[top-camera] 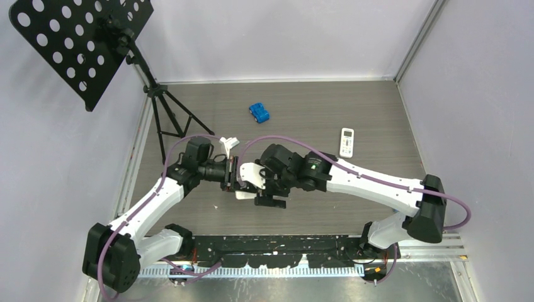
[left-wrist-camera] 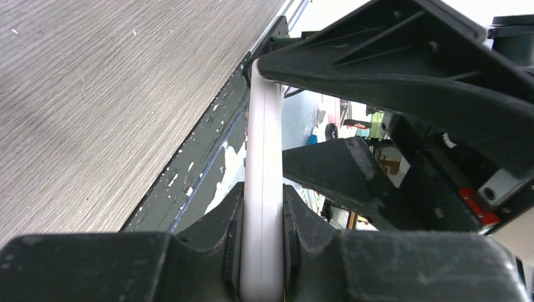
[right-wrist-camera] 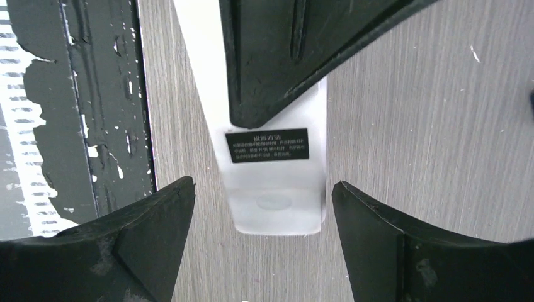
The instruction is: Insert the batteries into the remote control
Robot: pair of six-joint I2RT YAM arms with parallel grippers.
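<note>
My left gripper (top-camera: pixel 233 175) is shut on a white remote control (top-camera: pixel 250 176) and holds it above the table near the middle front. In the left wrist view the remote (left-wrist-camera: pixel 263 189) is edge-on, clamped between both pads. My right gripper (top-camera: pixel 271 200) is open right beside it. In the right wrist view the remote's back with a black label (right-wrist-camera: pixel 267 146) lies between and beyond my spread right fingertips (right-wrist-camera: pixel 182 195), not touching them. A left finger (right-wrist-camera: pixel 289 56) covers its upper part. A second white remote (top-camera: pixel 347 142) lies at the right. No batteries show.
A small blue object (top-camera: pixel 259 113) lies at the back centre. A black perforated music stand (top-camera: pixel 82 44) on a tripod (top-camera: pixel 167 119) stands at the back left. A small white piece (top-camera: pixel 230 143) sits by the left wrist. Walls close in on three sides.
</note>
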